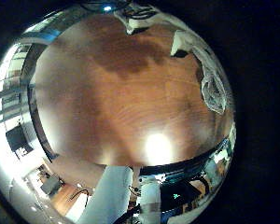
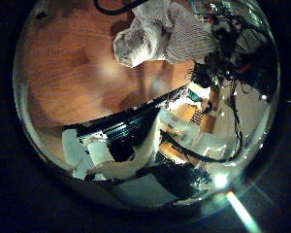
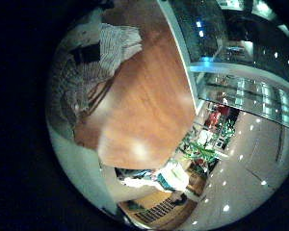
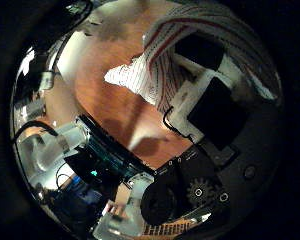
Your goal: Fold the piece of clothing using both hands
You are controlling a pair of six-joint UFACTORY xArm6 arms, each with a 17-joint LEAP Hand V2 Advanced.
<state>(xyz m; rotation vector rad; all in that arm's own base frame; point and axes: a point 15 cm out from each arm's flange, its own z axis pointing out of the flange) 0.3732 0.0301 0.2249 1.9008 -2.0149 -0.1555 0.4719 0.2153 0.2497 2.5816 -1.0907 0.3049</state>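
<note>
1. Striped knit: the garment [image 4: 155, 62] is bunched in a heap on the wood table [image 1: 112, 93], near one edge, with most of the tabletop bare beside it.
2. Right hand [image 4: 215, 95]: it is seen right at the garment, with its black and white parts lying against the cloth. Whether cloth is pinched or only touched cannot be told.
3. Left hand: the garment is seen small and off to one side in the left little finger side palm view, so this hand is judged to be well apart from it and up off the table. Its state cannot be told.
4. Step in hand (judged): the garment is to be taken up and spread before any fold is made.
5. Advice:
   - One layer at an edge or corner should be taken, not the whole heap.
   - The left hand should be brought down to a matching edge, so that the cloth is held on both sides.
   - The cloth should be drawn out flat onto the bare wood, away from the table edge.
   - Both hands should be moved together, so that the fold line is kept straight.
</note>
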